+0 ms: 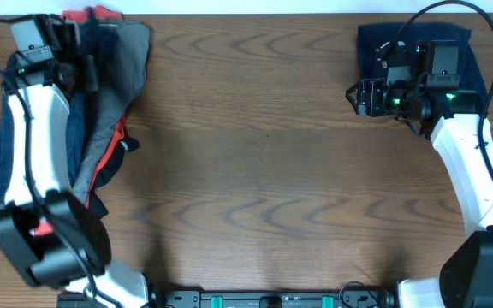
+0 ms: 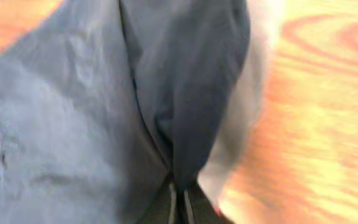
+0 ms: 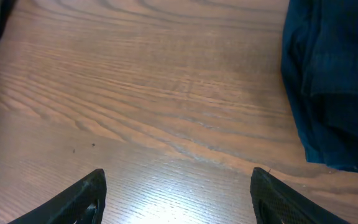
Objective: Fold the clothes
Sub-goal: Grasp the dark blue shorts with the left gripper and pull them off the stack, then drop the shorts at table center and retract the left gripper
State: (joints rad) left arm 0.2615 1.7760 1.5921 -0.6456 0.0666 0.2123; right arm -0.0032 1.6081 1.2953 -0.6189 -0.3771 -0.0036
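**Left claw has cloth, pull goes toward table centre**

Your left claw (image 2: 179,204) is pressed together on a fold of a blue-grey garment (image 2: 73,124). In the wrist view the fabric gathers into the tips and fans out ahead of them. I can't tell what kind of garment it is, no waistband or button in view.

The pinch sits at the far end of the pile of clothes (image 1: 101,103) in the far-left corner. The pile's long axis runs far-to-near along the left edge, so most of the cloth lies on the near side of the claw. Bare table (image 1: 255,171) is to the claw's right.

My read: drag right, toward centre, to peel the garment off the heap. Expect the grey and red-orange pieces lying under it to try to come along.

Your right claw (image 3: 178,186) is spread wide, holding nothing, over bare wood. It's well apart from the pile, with a folded navy garment (image 3: 328,81) just beside it. The left arm is clearly the nearer one.
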